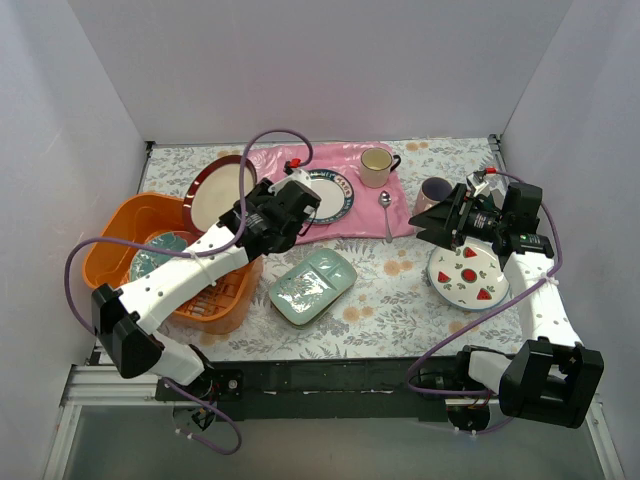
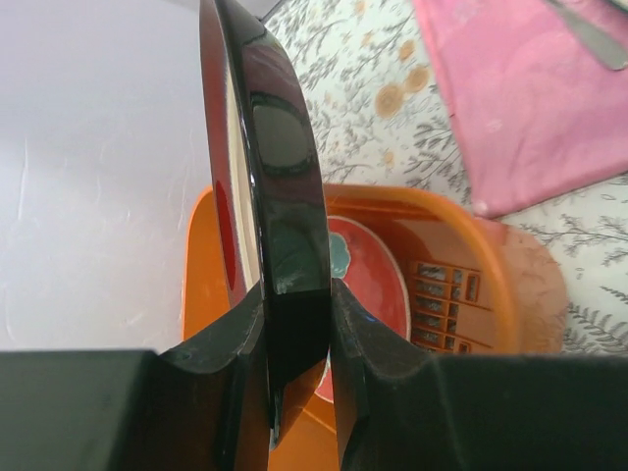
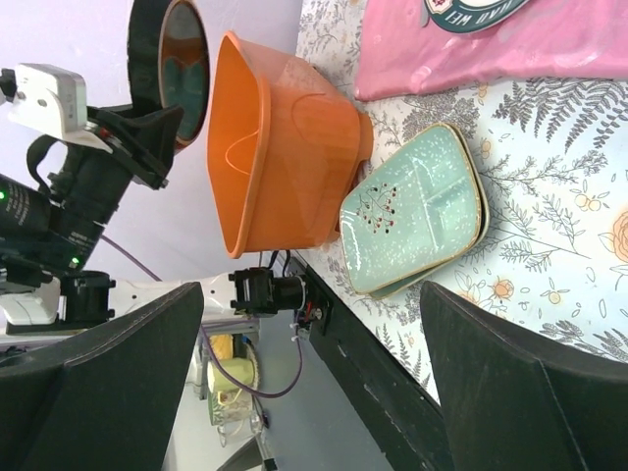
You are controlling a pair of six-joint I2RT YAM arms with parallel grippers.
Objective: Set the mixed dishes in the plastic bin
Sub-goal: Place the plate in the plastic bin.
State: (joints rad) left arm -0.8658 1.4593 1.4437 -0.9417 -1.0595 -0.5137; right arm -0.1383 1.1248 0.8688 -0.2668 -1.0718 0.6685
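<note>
My left gripper (image 1: 248, 207) is shut on the rim of the maroon-rimmed cream plate (image 1: 218, 188) and holds it on edge above the far side of the orange plastic bin (image 1: 128, 220). In the left wrist view the plate's dark rim (image 2: 280, 186) sits clamped between the fingers (image 2: 221, 373), with the bin (image 2: 491, 285) below. A red plate with a teal flower (image 1: 160, 252) lies in the bin. The pale green tray (image 1: 313, 285) lies mid-table. My right gripper (image 1: 432, 222) is open and empty beside the pink mug (image 1: 436, 190), above the watermelon plate (image 1: 467, 276). The dark green mug and the pink plate are out of view.
On the pink cloth mat (image 1: 345, 160) stand a blue-rimmed white plate (image 1: 331, 198) and a cream-yellow mug (image 1: 376, 166), with a spoon (image 1: 386, 212) at its edge. The right wrist view shows the tray (image 3: 417, 211) and the bin (image 3: 285, 147). White walls enclose the table.
</note>
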